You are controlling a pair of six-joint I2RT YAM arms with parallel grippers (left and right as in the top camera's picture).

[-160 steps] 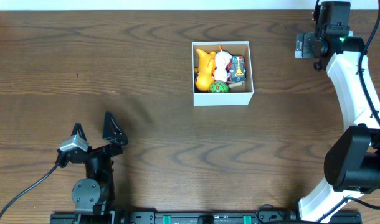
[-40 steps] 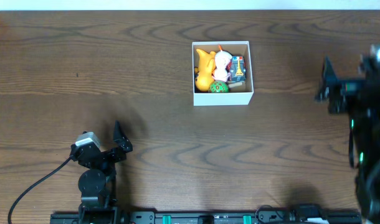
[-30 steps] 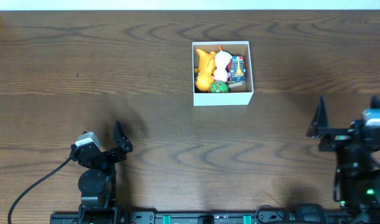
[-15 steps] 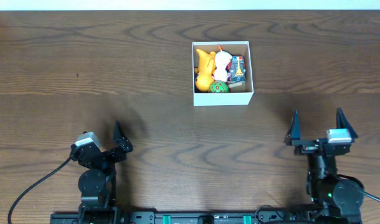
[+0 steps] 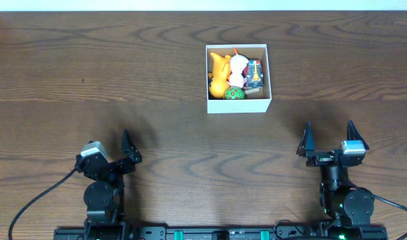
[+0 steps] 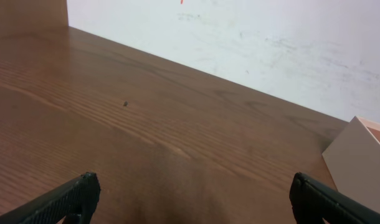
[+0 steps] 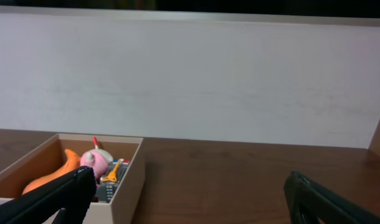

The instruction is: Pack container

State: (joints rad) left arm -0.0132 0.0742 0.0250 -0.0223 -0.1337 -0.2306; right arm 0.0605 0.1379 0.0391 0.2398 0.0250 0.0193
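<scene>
**At the near edge the left arm sits parked while the right still draws back, with the box filled**

Toward the far side of the tabletop (image 5: 157,80), a little right of centre, the container (image 5: 237,105) stands upright and open-topped, well away from both arms. Four toys lie inside it. A yellow animal figure (image 5: 218,75) lies along the left wall, with a white figure (image 5: 238,68) beside it. A small blue-and-red toy (image 5: 255,73) is on the right, and what looks like a green ball (image 5: 234,93) sits at the front, though it is too small to name with certainty. None of them rises far above the rim, and the overhead view shows no loose toy anywhere on the wood.

The left gripper (image 6: 191,198) hovers at the near left with its jaws spread wide and nothing between them. Its wrist camera catches only a corner of the box at the right. The right gripper (image 5: 328,133) is still moving at the near right, also spread wide and empty, and faces the container across bare wood.

Judging from this, the packing step looks finished and only the left arm is at rest, with the right still drawing back. The next move seems to call for little beyond confirming that the contents are settled. If another item were to go in, either arm would first have to reach well out from the near edge.
</scene>
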